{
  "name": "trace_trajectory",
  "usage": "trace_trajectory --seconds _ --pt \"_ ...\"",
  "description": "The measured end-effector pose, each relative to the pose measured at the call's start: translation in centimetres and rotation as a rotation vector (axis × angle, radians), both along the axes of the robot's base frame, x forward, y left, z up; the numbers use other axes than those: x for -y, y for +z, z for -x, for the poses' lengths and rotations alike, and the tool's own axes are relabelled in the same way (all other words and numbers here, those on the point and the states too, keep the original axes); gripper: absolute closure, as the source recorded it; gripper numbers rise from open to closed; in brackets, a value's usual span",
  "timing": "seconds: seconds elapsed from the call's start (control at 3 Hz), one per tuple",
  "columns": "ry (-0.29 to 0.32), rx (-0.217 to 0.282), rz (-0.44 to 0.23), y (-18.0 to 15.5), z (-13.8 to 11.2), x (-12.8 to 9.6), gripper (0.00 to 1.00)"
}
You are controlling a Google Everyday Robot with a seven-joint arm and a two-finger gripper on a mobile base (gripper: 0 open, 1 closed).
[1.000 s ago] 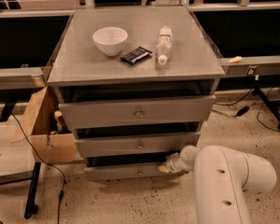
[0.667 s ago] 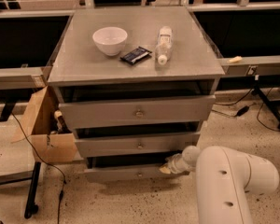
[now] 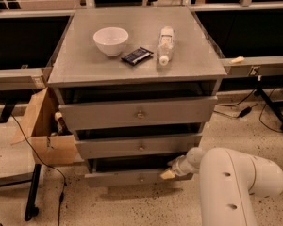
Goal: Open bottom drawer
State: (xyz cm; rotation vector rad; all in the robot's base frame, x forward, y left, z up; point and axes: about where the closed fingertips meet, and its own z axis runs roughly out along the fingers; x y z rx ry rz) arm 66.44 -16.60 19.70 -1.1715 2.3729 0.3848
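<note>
The bottom drawer (image 3: 127, 178) is the lowest and narrowest grey front of the cabinet, with a small round knob (image 3: 141, 178) at its centre. It stands slightly pulled out, with a dark gap above its front. My gripper (image 3: 168, 173) is at the upper right edge of this drawer's front, to the right of the knob. My white arm (image 3: 236, 187) reaches in from the lower right. The mid-sized drawer (image 3: 140, 147) and the widest top drawer (image 3: 139, 113) are above it, each a little ajar.
On the cabinet top (image 3: 85, 65) are a white bowl (image 3: 111, 40), a dark packet (image 3: 137, 55) and a clear bottle (image 3: 165, 45) lying down. An open cardboard box (image 3: 37, 126) stands to the left. Cables and a black stand leg (image 3: 32, 197) lie on the speckled floor.
The bottom drawer's front seems to have come out a little, with a wider dark gap above it. My gripper has moved slightly outward with it.
</note>
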Motion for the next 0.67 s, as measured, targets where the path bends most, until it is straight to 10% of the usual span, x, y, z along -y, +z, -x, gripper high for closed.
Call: trace_trajectory --seconds 0.67 --pt "0.083 -0.045 0.007 -0.6 2.3 1.0 0.0"
